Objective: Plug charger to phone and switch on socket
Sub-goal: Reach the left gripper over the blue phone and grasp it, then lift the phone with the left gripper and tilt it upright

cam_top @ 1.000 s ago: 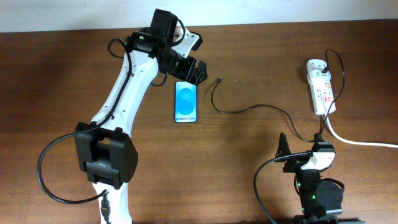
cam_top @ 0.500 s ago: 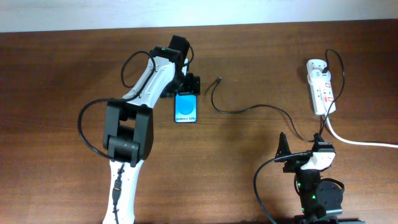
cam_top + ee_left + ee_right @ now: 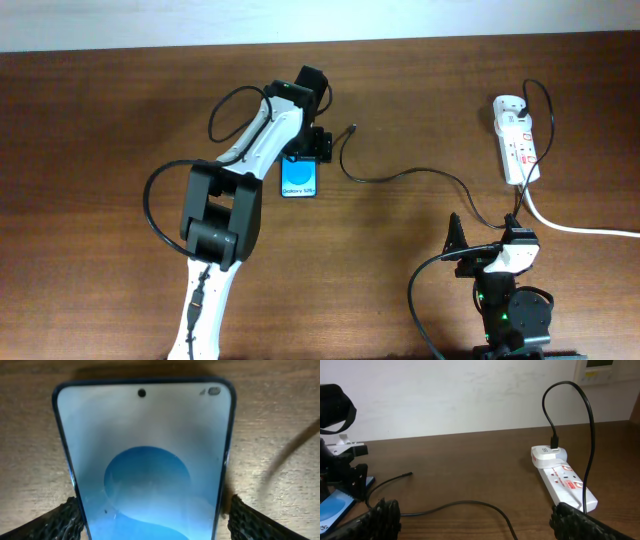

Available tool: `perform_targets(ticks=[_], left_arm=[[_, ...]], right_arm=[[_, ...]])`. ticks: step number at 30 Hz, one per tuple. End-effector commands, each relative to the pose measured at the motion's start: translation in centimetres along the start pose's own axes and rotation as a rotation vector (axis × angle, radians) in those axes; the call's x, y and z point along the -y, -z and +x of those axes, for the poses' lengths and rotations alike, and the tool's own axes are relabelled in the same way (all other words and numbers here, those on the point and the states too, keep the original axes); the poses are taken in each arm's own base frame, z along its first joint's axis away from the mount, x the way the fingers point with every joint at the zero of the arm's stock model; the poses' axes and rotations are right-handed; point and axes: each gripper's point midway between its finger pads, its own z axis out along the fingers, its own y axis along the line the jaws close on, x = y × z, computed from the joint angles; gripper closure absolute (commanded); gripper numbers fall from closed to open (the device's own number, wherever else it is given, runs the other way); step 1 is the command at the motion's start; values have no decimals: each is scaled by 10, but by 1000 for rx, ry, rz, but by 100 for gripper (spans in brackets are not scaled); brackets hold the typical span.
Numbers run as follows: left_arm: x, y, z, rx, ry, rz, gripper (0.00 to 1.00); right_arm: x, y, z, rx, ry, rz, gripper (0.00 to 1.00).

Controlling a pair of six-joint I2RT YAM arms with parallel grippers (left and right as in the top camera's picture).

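The phone (image 3: 300,182) lies flat on the wooden table with its blue oval screen lit. It fills the left wrist view (image 3: 145,435). My left gripper (image 3: 306,148) is open and low over the phone's far end, one finger at each long edge (image 3: 150,522). The charger, a thin black cable (image 3: 400,175), lies loose with its plug tip (image 3: 354,128) just right of the phone. Its other end sits on a white plug block (image 3: 508,104) in the socket (image 3: 520,150). My right gripper (image 3: 488,250) is open and empty near the front edge, over the cable (image 3: 470,504).
The socket's thick white cord (image 3: 580,228) runs off the right edge. The right wrist view shows the socket (image 3: 565,480), the phone (image 3: 335,505) and a pale wall behind the table. The left arm (image 3: 255,150) stretches from the front left toward the phone.
My left arm has swung right and its gripper has come down from high above onto the phone's far end. The right arm, cable and socket have not moved.
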Motion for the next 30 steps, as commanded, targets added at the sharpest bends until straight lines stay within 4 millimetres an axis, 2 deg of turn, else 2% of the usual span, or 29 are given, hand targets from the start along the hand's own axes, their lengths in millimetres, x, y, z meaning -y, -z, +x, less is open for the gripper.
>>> perform_targets(ticks=[1,7,9,13,16,21,24,27,29,30], left_arm=[[-2,-23,18,-91,49,-12,8],[5,-22,25,-126,59,27,11],[7,-23,21,-110,77,36,13],[10,-23,19,-97,72,41,10],[12,-23,15,-80,72,48,16],[13,-23,10,-63,75,54,17],[14,-23,7,-51,75,59,28],[16,-15,-1,-29,76,68,29],[18,-3,-8,-8,75,75,29],[16,9,-15,10,79,70,30]], right_arm=[[2,0,2,-3,1,14,1],[2,0,3,-4,1,14,1],[2,0,2,-3,1,14,2],[2,0,2,-3,1,14,2],[2,0,2,-3,1,14,1],[2,0,3,-4,1,14,2],[2,0,2,-3,1,14,2],[2,0,2,-3,1,14,1],[2,0,2,-3,1,14,1],[2,0,2,-3,1,14,2]])
